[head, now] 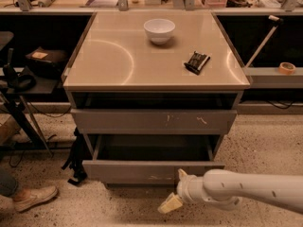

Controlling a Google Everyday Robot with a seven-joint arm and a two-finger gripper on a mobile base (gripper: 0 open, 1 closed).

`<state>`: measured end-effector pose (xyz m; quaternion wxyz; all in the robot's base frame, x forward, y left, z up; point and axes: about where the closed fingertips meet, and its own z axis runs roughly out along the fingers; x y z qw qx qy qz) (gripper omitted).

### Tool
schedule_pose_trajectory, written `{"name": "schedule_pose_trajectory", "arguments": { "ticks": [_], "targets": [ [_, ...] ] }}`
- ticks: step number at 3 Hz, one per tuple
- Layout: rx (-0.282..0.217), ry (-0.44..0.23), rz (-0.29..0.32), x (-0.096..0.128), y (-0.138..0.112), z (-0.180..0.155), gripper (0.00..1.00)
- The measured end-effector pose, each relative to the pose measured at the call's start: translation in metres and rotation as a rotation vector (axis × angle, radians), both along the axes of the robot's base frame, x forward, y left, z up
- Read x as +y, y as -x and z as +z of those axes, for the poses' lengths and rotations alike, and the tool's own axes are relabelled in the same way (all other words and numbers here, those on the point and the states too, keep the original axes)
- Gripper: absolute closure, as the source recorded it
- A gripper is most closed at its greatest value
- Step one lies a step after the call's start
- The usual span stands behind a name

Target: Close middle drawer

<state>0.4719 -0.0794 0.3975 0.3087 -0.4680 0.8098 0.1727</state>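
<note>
The middle drawer (142,171) is pulled well out of the grey cabinet (156,65). Its plain flat front faces me and its deep grey box is open on top. Above it sits the drawer front with whitish scratch marks (151,120), slightly out. My gripper (175,189) is low at the front right of the middle drawer. It is open and empty, with its upper fingertip (182,174) at the drawer front's lower edge. My white arm (246,190) reaches in from the right.
A white bowl (159,30) and a small black object (197,62) lie on the cabinet top. A black bag (75,162) hangs at the cabinet's left. A person's shoe (34,196) is on the floor at left. A tape roll (286,67) sits on the right shelf.
</note>
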Motion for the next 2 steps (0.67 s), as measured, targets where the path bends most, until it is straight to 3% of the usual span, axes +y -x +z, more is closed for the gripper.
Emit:
{"name": "schedule_pose_trajectory", "arguments": {
  "ticks": [1,2],
  "targets": [
    [-0.006,0.006,-0.009,0.003,-0.011,0.004,0.0],
    [-0.009,0.008,0.008,0.03,-0.04,0.01,0.0]
  ]
}}
